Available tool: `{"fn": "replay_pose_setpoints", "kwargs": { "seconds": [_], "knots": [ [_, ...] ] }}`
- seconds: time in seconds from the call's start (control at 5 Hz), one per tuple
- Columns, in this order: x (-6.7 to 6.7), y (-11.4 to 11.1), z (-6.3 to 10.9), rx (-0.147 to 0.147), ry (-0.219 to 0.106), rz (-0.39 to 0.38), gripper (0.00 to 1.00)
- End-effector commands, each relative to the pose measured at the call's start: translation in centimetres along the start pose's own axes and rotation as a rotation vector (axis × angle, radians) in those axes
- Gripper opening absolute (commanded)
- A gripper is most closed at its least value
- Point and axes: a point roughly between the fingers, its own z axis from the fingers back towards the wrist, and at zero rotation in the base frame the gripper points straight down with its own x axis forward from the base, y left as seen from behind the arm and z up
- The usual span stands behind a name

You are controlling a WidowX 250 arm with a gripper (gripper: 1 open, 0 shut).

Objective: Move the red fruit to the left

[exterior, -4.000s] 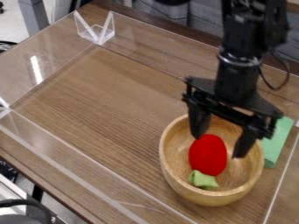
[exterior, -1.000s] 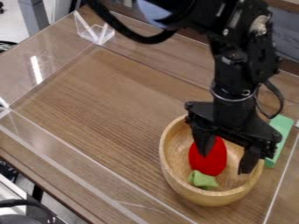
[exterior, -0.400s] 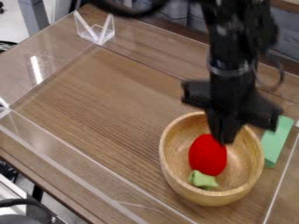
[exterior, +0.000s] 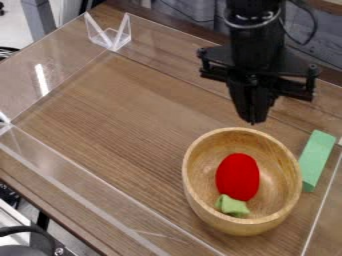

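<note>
Camera view: clear plastic thing near desk's far L corner; wooden bowl near desk's near R corner w/ red fruit inside, upright-ish orientation unclear, its green leafy end toward desk's near edge. Gripper is over desk beyond bowl, apart from fruit, nothing seen in it; can't tell if fingers are apart or together. Green rect. block lies just beside bowl on its R, by desk's R edge; black cable at near L corner.
</note>
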Motion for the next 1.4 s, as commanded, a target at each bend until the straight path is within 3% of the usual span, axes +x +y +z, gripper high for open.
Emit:
{"fn": "replay_pose_setpoints", "kwargs": {
  "seconds": [0.0,0.2,0.4,0.6,0.8,1.0,1.2],
  "knots": [
    [-0.3,-0.3,-0.1,-0.003,-0.006,-0.024,1.00],
    [-0.3,0.0,0.1,-0.002,-0.006,-0.018,0.00],
    [-0.2,0.2,0.3,0.000,-0.006,-0.013,0.00],
    [-0.6,0.2,-0.3,0.002,0.005,-0.018,1.00],
    [-1.0,0.2,-0.9,0.004,0.017,-0.023,1.00],
    [-1.2,0.3,-1.5,0.009,0.025,-0.025,0.00],
    [-1.3,0.3,-1.6,0.012,0.027,-0.022,0.00]
  ]
}}
